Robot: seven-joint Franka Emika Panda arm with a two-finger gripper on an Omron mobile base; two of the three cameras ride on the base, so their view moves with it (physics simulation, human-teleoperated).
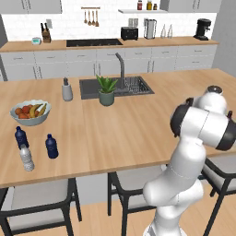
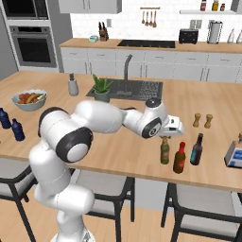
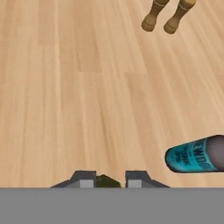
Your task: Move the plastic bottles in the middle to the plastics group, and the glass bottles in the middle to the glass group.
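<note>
Gripper [image 3: 110,178] sits directly over the slim olive-green glass bottle [image 2: 164,151], fingers narrow around its dark green top seen between the tips. Beside it on the wooden island counter [image 2: 208,160] stand the brown glass bottle with red cap [image 2: 179,159] and the dark brown-black glass bottle [image 2: 196,149]; the two dark blue plastic bottles [image 1: 51,146] and the clear ribbed water bottle [image 1: 26,157] stand well apart at the far left end

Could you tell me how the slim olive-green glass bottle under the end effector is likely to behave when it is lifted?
The slim olive-green glass bottle stands tall on a narrow base, so it probably tips easily if nudged sideways. Its smooth glass may slip between the fingers of the end effector. The brown red-capped bottle stands close beside it, so a swing could knock that over.
</note>
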